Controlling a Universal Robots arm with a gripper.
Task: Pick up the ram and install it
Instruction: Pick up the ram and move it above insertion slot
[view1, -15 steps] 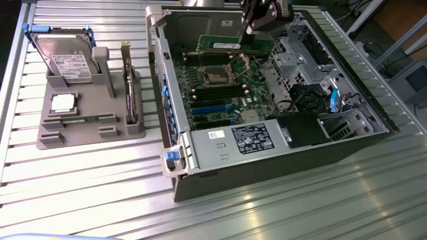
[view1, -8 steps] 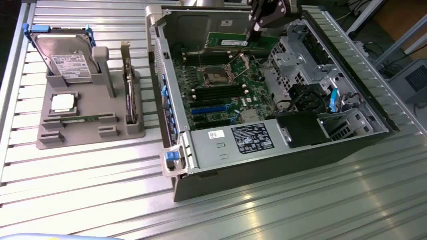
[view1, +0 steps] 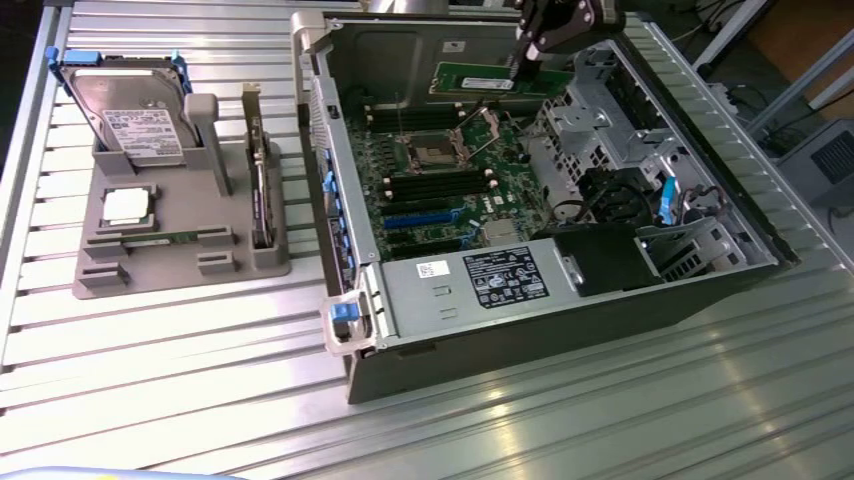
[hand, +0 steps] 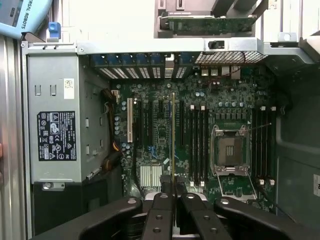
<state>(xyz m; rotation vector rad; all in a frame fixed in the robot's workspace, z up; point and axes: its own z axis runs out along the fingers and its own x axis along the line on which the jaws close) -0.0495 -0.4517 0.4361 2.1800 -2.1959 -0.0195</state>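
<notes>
1. A ribbed metal desk (view1: 200, 350) carries an open computer case (view1: 534, 345) with its motherboard (hand: 160, 130) exposed.
2. The claw (view1: 525, 64) hangs over the inside of the case, nearly closed, and pinches the ram (view1: 483, 80).
3. In the wrist view, the ram runs edge-on straight out from between the fingers (hand: 161, 210), above the motherboard and parallel to its slots.
4. Well apart from the claw, outside the case, a grey holder (view1: 174, 250) keeps a hard drive (view1: 134, 115) and a processor (view1: 127, 205).

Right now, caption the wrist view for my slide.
Tool shut on the memory stick, held edge-on over the motherboard.
</notes>
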